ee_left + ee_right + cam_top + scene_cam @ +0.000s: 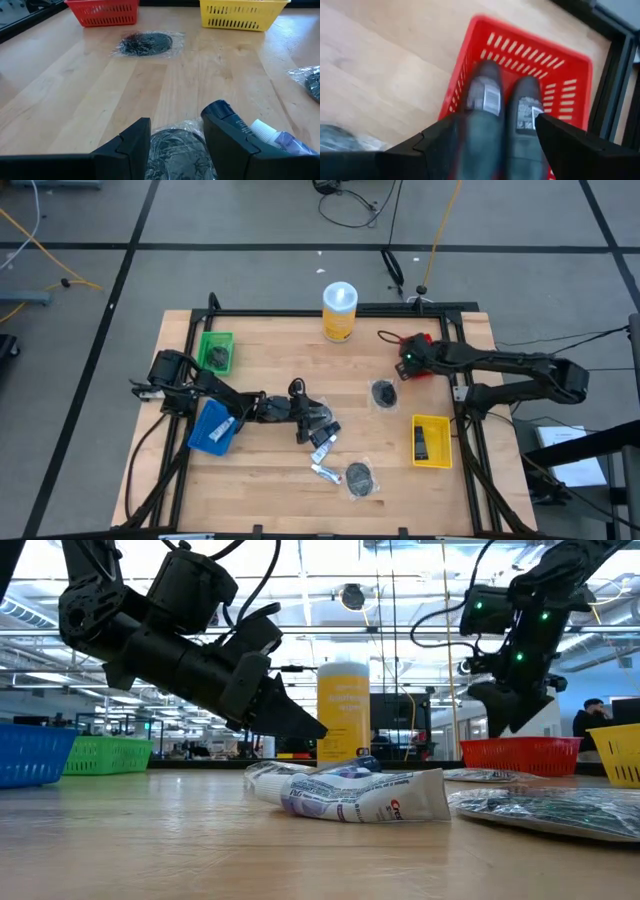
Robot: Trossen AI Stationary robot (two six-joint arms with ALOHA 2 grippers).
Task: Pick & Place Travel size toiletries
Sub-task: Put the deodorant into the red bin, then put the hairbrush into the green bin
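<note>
Toiletries are sorted by type: 2 dark bottles [502, 107] lie in the red bin [570, 75] beneath the right claw [497, 135], fingers apart for release. The left claw [175, 142] is part open above a round dark packet [175, 152] mid-tabletop [65, 90]

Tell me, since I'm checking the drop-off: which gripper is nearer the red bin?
Right. The right gripper hangs directly over the red bin, with two dark bottles lying in it. The left gripper is mid-table, in the air above a round dark packet.
</note>
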